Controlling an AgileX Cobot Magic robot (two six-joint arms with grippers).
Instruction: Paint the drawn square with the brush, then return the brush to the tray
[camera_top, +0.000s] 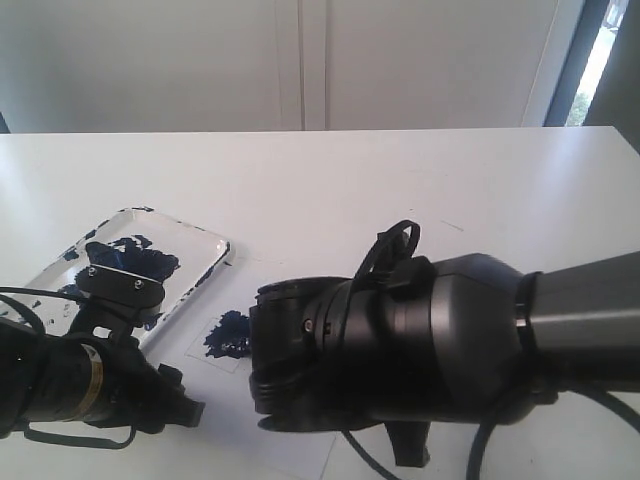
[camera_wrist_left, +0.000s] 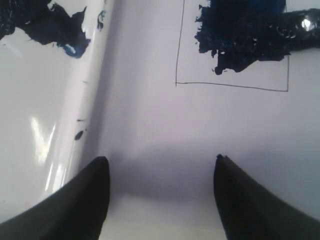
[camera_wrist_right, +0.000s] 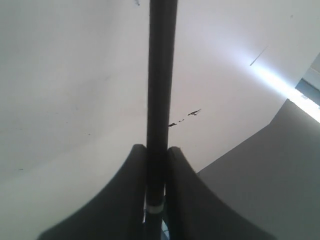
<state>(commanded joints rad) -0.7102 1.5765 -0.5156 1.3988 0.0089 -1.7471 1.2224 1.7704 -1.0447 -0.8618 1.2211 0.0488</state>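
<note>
The exterior camera sits close behind and just above the arms, facing across the flat white table (camera_top: 420, 180) toward a pale wall (camera_top: 150, 60); the bulky black right arm (camera_top: 450, 320) fills its foreground. The left wrist camera looks down from very near, past the spread tips of the left gripper (camera_wrist_left: 161, 159), onto the thin pencil-lined drawn square (camera_wrist_left: 232, 75) smeared dark blue and the rim of the shallow white paint-blotched tray (camera_wrist_left: 92, 90). The exterior view shows both of these, smaller. The right wrist camera looks along the long thin black brush (camera_wrist_right: 161, 75) clamped in the right gripper (camera_wrist_right: 156, 148), out over white tabletop.
</note>
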